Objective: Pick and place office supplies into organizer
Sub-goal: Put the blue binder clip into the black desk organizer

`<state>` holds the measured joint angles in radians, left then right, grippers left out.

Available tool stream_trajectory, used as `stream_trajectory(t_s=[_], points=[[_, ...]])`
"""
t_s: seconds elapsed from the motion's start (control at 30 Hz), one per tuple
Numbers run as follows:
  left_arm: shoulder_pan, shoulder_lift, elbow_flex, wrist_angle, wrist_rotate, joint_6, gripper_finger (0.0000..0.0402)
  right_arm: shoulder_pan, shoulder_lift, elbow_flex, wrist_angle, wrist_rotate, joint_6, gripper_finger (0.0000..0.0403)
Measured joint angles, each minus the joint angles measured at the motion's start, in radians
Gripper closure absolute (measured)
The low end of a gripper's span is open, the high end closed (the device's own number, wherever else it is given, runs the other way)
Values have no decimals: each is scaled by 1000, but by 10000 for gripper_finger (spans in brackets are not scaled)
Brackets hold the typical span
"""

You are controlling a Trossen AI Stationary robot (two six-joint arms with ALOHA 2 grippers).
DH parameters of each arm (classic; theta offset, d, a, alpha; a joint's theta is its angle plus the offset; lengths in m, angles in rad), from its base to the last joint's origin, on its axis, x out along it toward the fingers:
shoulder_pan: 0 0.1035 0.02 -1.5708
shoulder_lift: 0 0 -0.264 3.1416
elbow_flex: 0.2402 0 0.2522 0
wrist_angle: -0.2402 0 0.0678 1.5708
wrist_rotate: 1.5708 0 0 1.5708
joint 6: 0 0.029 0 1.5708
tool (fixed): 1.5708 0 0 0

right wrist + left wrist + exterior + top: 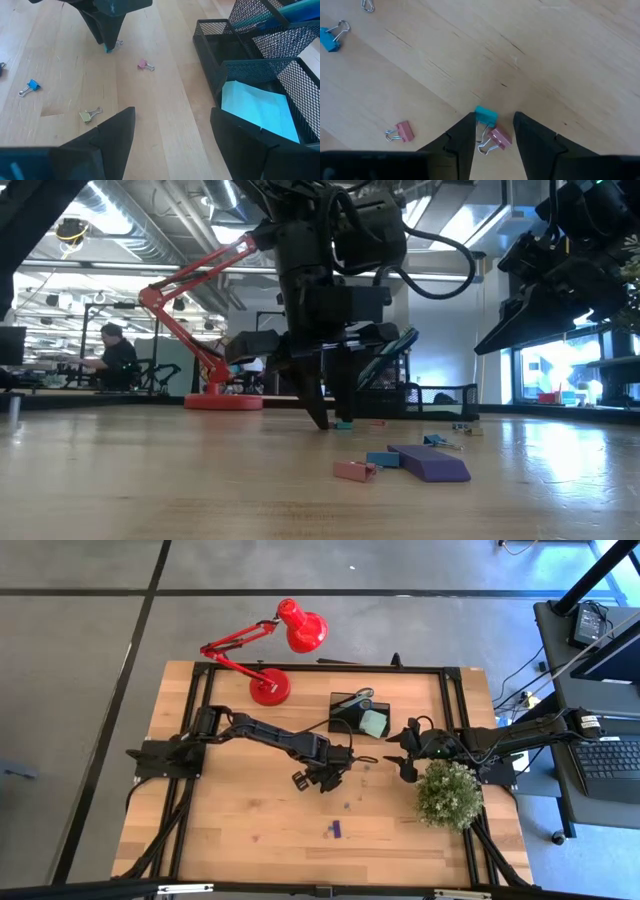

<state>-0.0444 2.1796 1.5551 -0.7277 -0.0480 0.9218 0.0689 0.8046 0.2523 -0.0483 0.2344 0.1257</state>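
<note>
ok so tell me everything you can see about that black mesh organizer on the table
The organizer is a black wire-mesh desk tidy with several compartments, one section standing taller. It sits upright on the wooden table, toward the far edge, beside the red lamp's base. A pale green sticky-note pad lies in one low compartment, and blue-handled scissors rest in the taller part. Neither gripper touches it.

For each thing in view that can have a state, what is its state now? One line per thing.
Left claw: open, lowered to the table, astride a teal clip and a pink clip.
Right claw: open, holding nothing, raised near the organizer.
Organizer: upright, note pad lying inside one compartment.
Lamp: upright; lit or not, cannot tell.
Blue clip: lying loose on the table.
</note>
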Motion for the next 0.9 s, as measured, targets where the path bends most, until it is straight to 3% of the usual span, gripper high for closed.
stream_trajectory(t_s=[0.77, 0.9], points=[[-3, 0, 0, 7, -16, 40, 270, 0, 0, 0, 0, 0, 1, 140], [-22, 0, 0, 7, -60, 45, 272, 0, 0, 0, 0, 0, 1, 140]])
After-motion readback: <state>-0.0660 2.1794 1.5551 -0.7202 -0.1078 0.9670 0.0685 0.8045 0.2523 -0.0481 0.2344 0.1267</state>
